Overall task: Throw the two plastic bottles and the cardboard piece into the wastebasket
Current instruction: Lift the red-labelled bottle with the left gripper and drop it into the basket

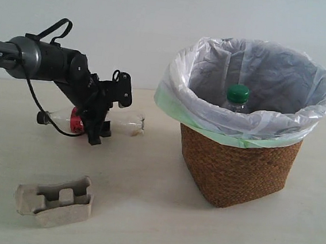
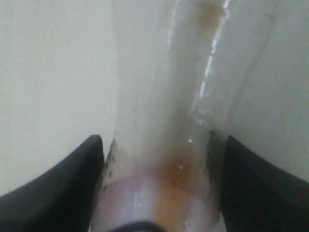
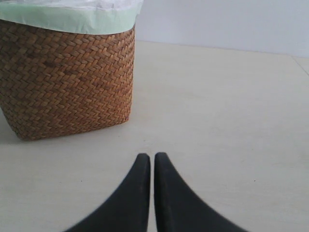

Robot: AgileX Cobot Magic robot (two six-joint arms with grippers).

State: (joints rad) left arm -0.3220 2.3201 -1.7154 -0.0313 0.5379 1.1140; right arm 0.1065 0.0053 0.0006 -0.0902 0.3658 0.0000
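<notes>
The red-label bottle (image 1: pixel 128 123) lies horizontal left of the wastebasket, its black cap pointing left. My left gripper (image 1: pixel 97 128) is shut on it at the red label. In the left wrist view the clear bottle (image 2: pixel 159 96) fills the gap of the left gripper (image 2: pixel 161 139) and touches both fingers. Whether it rests on the table or hangs just above it I cannot tell. The green-capped bottle (image 1: pixel 236 98) stands inside the wicker wastebasket (image 1: pixel 233 169). The cardboard piece (image 1: pixel 57 201) lies on the table at the front left. My right gripper (image 3: pixel 152 157) is shut and empty, near the wastebasket (image 3: pixel 67 82).
The pale table (image 1: pixel 142 212) stretches between the cardboard piece and the wastebasket. The plastic bag liner (image 1: pixel 178 89) flares out over the wastebasket's rim. A pale wall rises behind the table. The right arm does not show in the exterior view.
</notes>
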